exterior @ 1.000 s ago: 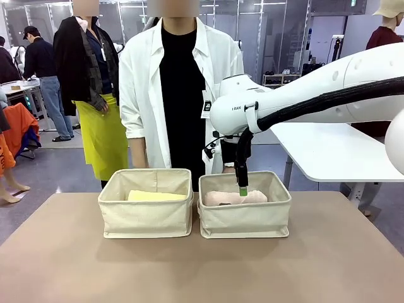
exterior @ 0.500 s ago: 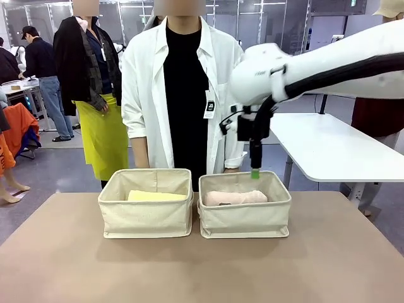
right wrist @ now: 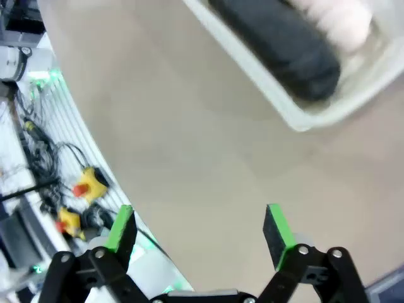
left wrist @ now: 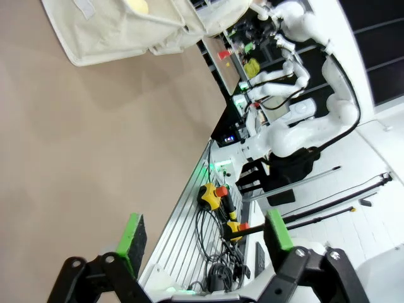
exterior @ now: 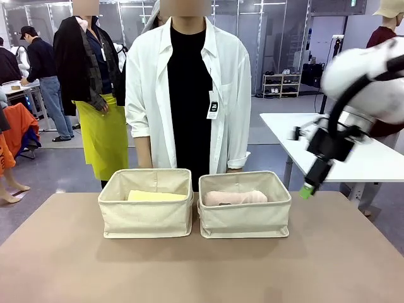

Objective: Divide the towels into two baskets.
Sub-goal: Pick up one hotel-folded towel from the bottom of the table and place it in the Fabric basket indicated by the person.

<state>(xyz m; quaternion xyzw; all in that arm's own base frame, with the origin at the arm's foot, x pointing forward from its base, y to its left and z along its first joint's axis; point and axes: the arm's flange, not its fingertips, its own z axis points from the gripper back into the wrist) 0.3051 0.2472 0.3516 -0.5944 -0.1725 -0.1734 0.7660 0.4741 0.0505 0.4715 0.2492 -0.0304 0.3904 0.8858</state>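
Two beige baskets stand side by side mid-table. The left basket (exterior: 145, 211) holds a pale yellow towel (exterior: 156, 196). The right basket (exterior: 245, 214) holds a pale pink towel (exterior: 235, 197). My right gripper (exterior: 308, 187) hangs blurred in the air, to the right of the right basket and above the table edge. In the right wrist view this gripper (right wrist: 199, 228) is open and empty over bare table, with the basket (right wrist: 344, 104) ahead holding a dark grey towel (right wrist: 278, 38) beside the pink one (right wrist: 334, 16). My left gripper (left wrist: 205, 233) is open and empty over the table's edge.
A person in a white shirt (exterior: 189, 88) stands just behind the baskets, arms down. The near half of the brown table (exterior: 202, 265) is bare. In the left wrist view the left basket (left wrist: 126, 31) lies far off, and cables and a control box (left wrist: 214, 196) sit beyond the table edge.
My right arm has risen out of the right basket and swung away to the right, its gripper open and empty throughout. The towels and baskets have stayed still.
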